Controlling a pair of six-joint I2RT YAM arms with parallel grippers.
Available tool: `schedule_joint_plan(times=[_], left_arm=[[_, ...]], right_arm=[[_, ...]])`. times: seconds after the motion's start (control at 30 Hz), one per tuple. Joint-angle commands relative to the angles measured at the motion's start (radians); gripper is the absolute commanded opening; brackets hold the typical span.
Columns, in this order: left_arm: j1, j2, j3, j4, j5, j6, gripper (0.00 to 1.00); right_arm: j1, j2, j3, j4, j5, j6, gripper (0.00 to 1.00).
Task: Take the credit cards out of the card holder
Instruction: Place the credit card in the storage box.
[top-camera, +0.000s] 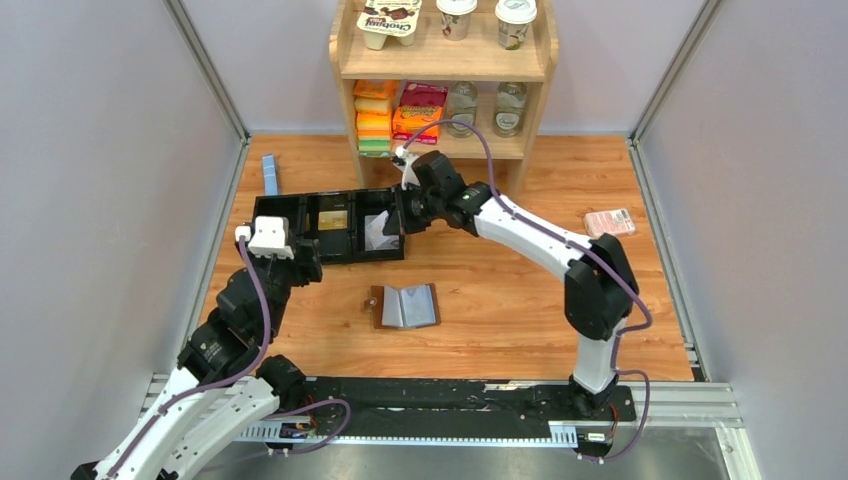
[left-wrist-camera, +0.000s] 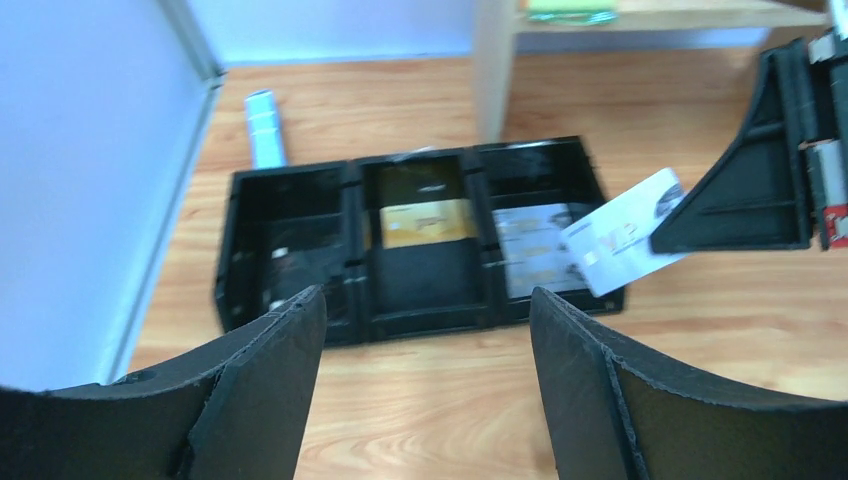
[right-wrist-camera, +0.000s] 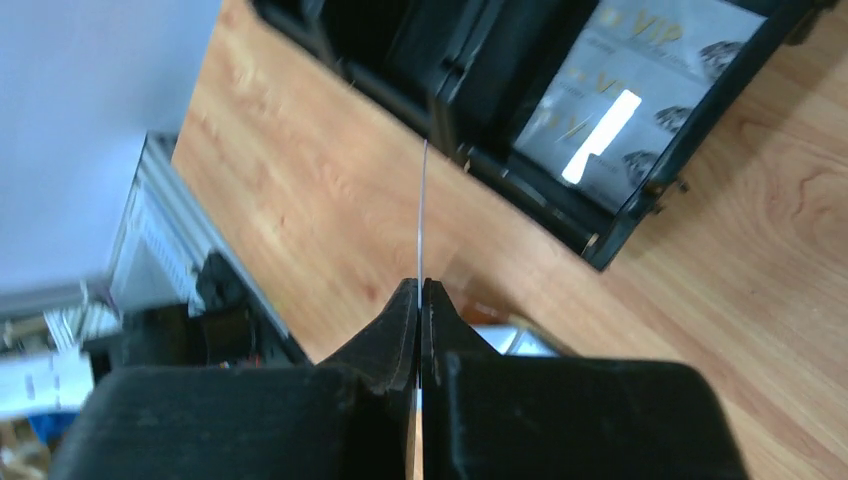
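Observation:
The card holder (top-camera: 405, 307) lies open on the wooden table, grey-blue inside up, between the two arms. My right gripper (top-camera: 403, 214) is shut on a pale credit card (top-camera: 379, 232) and holds it tilted over the right compartment of the black tray (top-camera: 300, 208). The right wrist view shows this card (right-wrist-camera: 421, 205) edge-on between the shut fingers (right-wrist-camera: 420, 285). More silvery cards (left-wrist-camera: 530, 250) lie in that compartment, and a gold card (left-wrist-camera: 425, 222) lies in the middle one. My left gripper (left-wrist-camera: 425, 300) hangs open and holds nothing, just in front of the tray.
A wooden shelf unit (top-camera: 445, 80) with packets and bottles stands behind the tray. A narrow blue strip (top-camera: 270, 173) lies at the back left and a pink-red packet (top-camera: 609, 222) at the right. Grey walls close in both sides.

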Motion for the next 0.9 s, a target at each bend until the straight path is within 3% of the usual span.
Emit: schedule_joint_plan(times=[0.0,0.2,0.6,0.87], left_arm=[[0.001,-0.036,-0.051,0.004,-0.244,0.009,0.82],[0.0,-0.045,-0.074,0.02,-0.253,0.021,0.82],[0.001,-0.055,-0.082,0.036,-0.218,0.024,0.82],[0.0,-0.026,-0.055,0.013,-0.134,0.001,0.82]], right_arm=[[-0.001,0.136,0.147,-0.059,0.176,0.219,0.0],[0.0,0.287,0.262,-0.088,0.291,0.305,0.0],[0.01,0.483,0.46,-0.128,0.242,0.327,0.04],[0.011,0.468,0.485,-0.199,0.338,0.286,0.2]])
